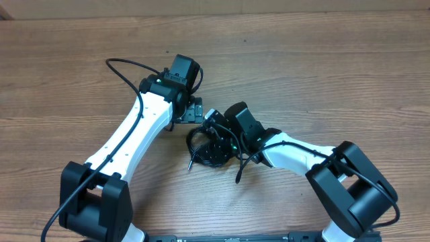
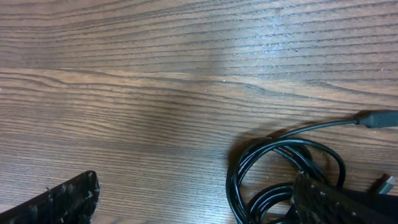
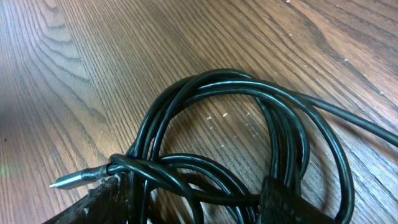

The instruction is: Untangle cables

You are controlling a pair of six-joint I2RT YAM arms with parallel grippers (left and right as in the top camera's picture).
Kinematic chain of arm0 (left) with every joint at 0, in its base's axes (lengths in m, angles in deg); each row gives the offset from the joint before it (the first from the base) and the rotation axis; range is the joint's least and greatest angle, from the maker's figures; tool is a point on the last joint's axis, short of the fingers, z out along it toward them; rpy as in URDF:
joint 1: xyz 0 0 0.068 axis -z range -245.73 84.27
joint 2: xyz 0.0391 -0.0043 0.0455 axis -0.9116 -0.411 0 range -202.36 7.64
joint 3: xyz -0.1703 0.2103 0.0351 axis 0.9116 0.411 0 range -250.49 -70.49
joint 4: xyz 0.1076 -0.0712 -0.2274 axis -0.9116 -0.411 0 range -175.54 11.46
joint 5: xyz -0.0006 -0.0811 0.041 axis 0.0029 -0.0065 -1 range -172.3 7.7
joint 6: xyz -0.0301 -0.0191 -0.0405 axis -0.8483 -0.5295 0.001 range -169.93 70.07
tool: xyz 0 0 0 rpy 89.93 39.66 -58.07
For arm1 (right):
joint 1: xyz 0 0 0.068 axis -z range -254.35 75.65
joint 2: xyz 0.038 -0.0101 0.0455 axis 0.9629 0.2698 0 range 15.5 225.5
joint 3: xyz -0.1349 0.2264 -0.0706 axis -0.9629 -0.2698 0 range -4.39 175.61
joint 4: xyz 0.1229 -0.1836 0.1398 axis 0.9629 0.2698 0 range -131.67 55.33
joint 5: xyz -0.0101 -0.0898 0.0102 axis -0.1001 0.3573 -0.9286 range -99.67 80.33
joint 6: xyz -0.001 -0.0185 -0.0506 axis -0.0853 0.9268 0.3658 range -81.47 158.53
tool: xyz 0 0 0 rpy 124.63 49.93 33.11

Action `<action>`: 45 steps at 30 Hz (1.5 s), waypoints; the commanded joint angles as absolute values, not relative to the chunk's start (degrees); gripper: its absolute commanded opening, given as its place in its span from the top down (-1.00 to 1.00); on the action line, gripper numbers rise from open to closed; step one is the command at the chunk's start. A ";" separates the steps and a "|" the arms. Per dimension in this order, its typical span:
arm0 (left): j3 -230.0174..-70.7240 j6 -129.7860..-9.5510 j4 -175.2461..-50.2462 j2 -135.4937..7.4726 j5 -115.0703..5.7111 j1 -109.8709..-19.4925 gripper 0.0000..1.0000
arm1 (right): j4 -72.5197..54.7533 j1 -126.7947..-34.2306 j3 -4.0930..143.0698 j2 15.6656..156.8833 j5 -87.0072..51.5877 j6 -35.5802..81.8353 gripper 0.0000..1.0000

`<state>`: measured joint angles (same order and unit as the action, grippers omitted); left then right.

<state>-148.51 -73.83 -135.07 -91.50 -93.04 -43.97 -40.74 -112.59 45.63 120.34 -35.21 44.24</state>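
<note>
The overhead view shows a brown wooden table [image 1: 322, 74] with a streaked grain. Two white, smooth-shelled arms reach in from the near edge. The left gripper [image 1: 193, 111], boxy and matte black, hangs just beside the tangle. The right gripper [image 1: 213, 134] sits directly over it. The thin, glossy black rubber-sheathed cables [image 1: 208, 160] lie in a small looped heap at the middle of the table, partly hidden under the right gripper. How the jaws stand cannot be told from up here.

The left wrist view fills that in. The left gripper [image 2: 196, 186] is spread wide with nothing in it. Its rough, gritty black fingers [image 2: 62, 202] show only at the two lower corners. The cables [image 2: 233, 180] curl in round loops by the right-hand finger. A flat black plug [image 2: 379, 118] points away on a straight run, and the table [image 2: 155, 93] shows fine ridged grain.

The right wrist view comes closest. The cables [image 3: 186, 93] form several overlapping shiny rings on the table [image 3: 93, 62]. A slim metal-tipped plug [image 3: 71, 180] sticks out beside one finger. The right gripper [image 3: 193, 183] stands parted, astride a few strands that cross the gap, and its fingers [image 3: 292, 202] are not pinching them.
</note>
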 commanded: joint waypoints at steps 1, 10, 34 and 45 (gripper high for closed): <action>-148.12 -74.82 -134.88 -91.69 -93.21 -43.86 -0.99 | -40.24 -112.65 45.50 122.04 -35.51 46.14 -0.24; -148.12 -74.82 -134.85 -91.69 -93.21 -43.86 -0.99 | -38.31 -112.65 45.50 122.04 -44.54 49.81 -0.22; -148.12 -74.82 -135.31 -91.69 -93.21 -43.86 -0.99 | -36.89 -114.14 45.50 122.04 -45.81 57.55 0.02; -148.12 -74.82 -135.29 -91.69 -93.21 -43.86 -0.99 | -36.52 -114.14 45.46 122.04 -45.78 70.01 -0.04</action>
<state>-148.51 -73.83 -135.29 -91.50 -93.04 -43.97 -36.48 -113.86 45.65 121.21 -45.44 64.59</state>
